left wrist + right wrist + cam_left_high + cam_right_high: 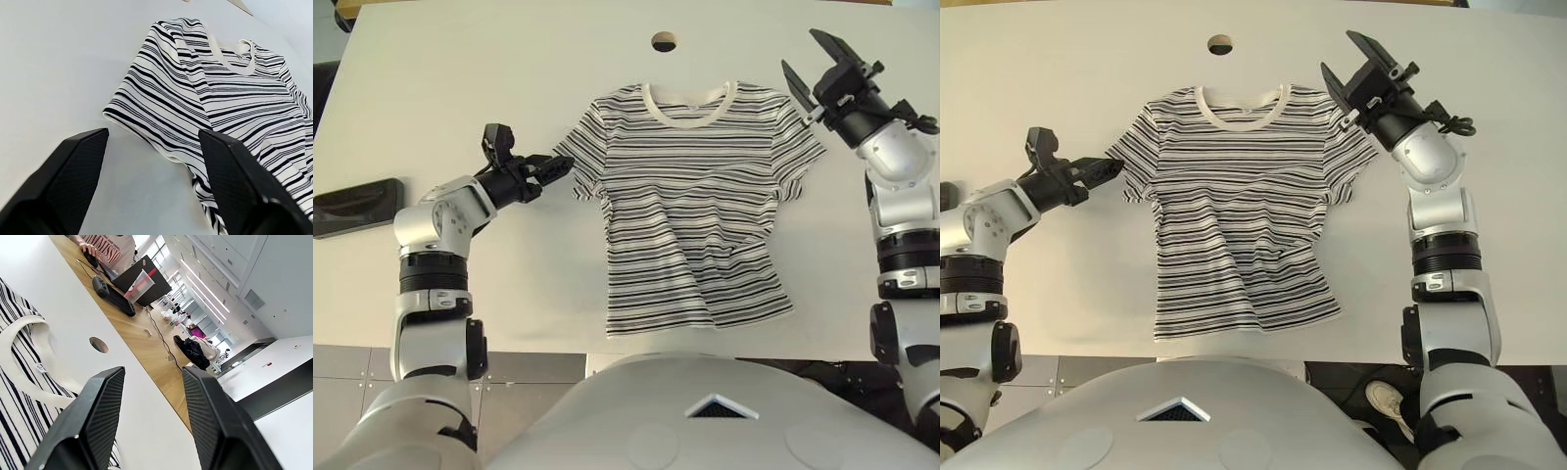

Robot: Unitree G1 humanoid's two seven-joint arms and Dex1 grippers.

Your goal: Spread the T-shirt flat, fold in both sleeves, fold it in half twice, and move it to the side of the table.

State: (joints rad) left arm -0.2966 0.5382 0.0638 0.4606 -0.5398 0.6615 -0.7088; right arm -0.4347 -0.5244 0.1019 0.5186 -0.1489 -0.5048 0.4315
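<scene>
The black-and-white striped T-shirt (690, 196) lies face up on the white table (460, 88), collar toward the far edge and both short sleeves spread outward. Its lower part is a little wrinkled. My left gripper (556, 168) is low over the table beside the shirt's left sleeve (146, 105), open, its fingers (73, 166) apart with nothing between them. My right gripper (803, 51) hangs open above the table just past the right sleeve (798, 147), holding nothing; the collar (29, 340) lies to its left.
A round cable hole (664, 41) sits in the table beyond the collar. A flat black object (357, 206) lies at the table's left edge. Bare table surrounds the shirt. A wooden desk (142, 342) with a laptop and cup stands behind the table.
</scene>
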